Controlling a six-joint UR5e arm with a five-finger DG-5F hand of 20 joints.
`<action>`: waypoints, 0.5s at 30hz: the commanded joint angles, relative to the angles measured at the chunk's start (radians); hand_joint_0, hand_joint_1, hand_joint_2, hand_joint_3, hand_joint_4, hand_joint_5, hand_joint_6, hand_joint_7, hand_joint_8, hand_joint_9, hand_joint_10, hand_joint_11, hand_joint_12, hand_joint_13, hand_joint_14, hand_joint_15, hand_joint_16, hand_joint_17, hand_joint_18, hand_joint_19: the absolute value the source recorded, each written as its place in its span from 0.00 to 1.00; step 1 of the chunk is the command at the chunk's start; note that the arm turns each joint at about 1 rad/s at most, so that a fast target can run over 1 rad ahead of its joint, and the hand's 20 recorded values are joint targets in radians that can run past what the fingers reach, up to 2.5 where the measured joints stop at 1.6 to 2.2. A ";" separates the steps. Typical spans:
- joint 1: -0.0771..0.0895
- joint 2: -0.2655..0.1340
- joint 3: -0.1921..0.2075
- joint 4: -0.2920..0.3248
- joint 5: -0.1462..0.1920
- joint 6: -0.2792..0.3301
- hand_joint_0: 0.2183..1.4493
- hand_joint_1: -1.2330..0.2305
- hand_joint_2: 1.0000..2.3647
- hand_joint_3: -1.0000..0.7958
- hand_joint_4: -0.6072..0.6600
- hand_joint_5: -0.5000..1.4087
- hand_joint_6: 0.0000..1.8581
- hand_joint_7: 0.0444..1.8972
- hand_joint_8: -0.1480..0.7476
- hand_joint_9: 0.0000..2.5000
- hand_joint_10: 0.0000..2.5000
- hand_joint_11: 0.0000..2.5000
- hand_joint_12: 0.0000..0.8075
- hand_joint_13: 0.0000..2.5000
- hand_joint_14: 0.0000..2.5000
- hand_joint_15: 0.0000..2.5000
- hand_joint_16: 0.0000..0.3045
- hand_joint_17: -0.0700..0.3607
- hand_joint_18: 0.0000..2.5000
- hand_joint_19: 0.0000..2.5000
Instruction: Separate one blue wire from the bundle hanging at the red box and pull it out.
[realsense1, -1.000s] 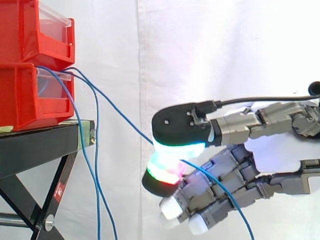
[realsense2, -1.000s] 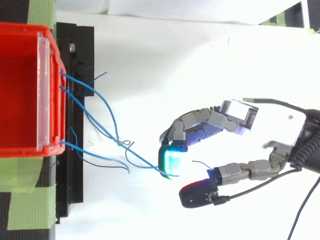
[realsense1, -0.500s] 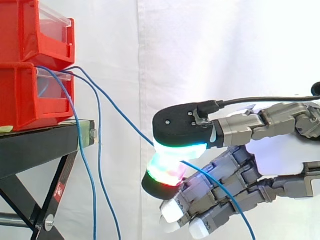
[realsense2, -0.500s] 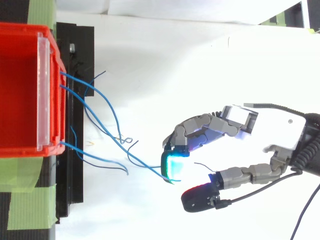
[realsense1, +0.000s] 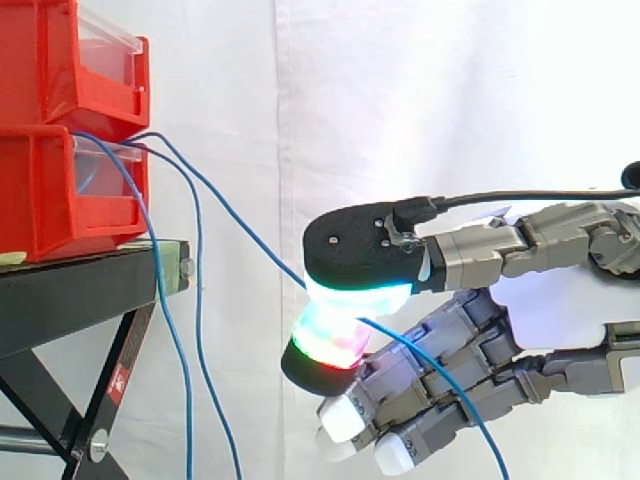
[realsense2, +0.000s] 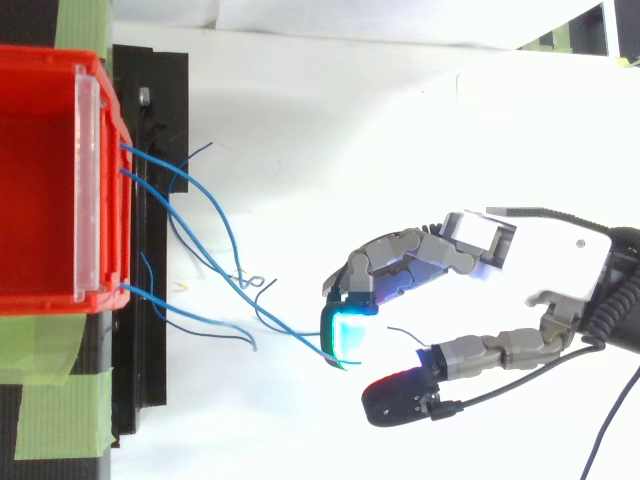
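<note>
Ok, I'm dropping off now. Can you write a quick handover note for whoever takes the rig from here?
Hand: shut on one blue wire, pinched between two glowing pads.
Things: that wire slants straight from the lower red bin to the pinch, and its free tail trails down to the right. The other blue wires hang beside the black stand, apart from it.
Done: one wire separated and gripped.
Left: its end is at the bin. Pull away from the bin until it comes free, and watch that the others don't drag along.
</note>
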 joint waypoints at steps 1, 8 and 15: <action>0.000 0.000 0.000 0.000 0.000 0.001 0.30 0.31 0.02 0.57 0.54 0.18 0.45 0.68 0.52 0.32 0.01 0.29 0.45 0.16 0.01 0.18 0.17 0.44 0.11 0.24; 0.000 0.000 0.000 0.000 0.000 0.001 0.30 0.31 0.02 0.56 0.53 0.18 0.45 0.68 0.52 0.32 0.01 0.29 0.45 0.16 0.01 0.18 0.17 0.44 0.11 0.23; 0.000 0.000 0.000 0.000 0.000 -0.001 0.30 0.31 0.02 0.56 0.54 0.18 0.45 0.67 0.52 0.32 0.01 0.30 0.45 0.16 0.01 0.19 0.17 0.44 0.11 0.23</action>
